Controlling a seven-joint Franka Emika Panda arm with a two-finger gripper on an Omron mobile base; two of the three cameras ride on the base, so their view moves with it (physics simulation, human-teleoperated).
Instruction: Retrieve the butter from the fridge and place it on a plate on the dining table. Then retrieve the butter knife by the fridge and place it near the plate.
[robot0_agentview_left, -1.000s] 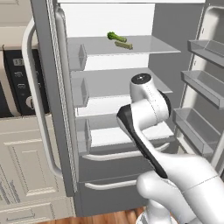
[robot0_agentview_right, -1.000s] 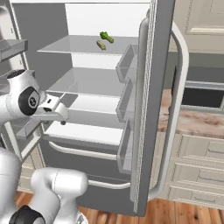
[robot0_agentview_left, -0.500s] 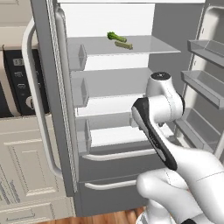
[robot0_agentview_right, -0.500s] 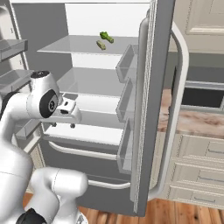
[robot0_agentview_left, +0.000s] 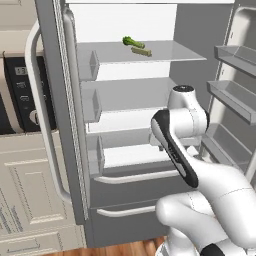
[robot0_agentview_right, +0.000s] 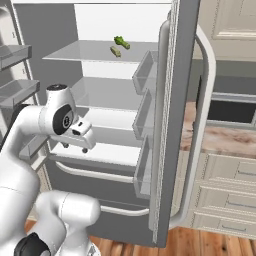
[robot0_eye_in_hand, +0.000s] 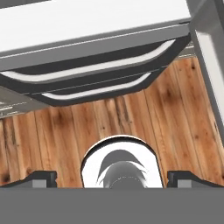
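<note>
The butter (robot0_agentview_left: 141, 51) lies on the top shelf (robot0_agentview_left: 165, 51) of the open fridge (robot0_agentview_left: 125, 150), just beside a green vegetable (robot0_agentview_left: 130, 41); lower and nearer, the end effector (robot0_agentview_right: 80, 145) hangs with jaws wide, holding nothing, before the bottom shelf.

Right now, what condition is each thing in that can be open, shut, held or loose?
fridge: both doors swung open, white shelves exposed.
fridge drawers: shut.
butter: loose on the top shelf, beside the green vegetable.
end effector: open, holding nothing, low before the lower shelves.
</note>
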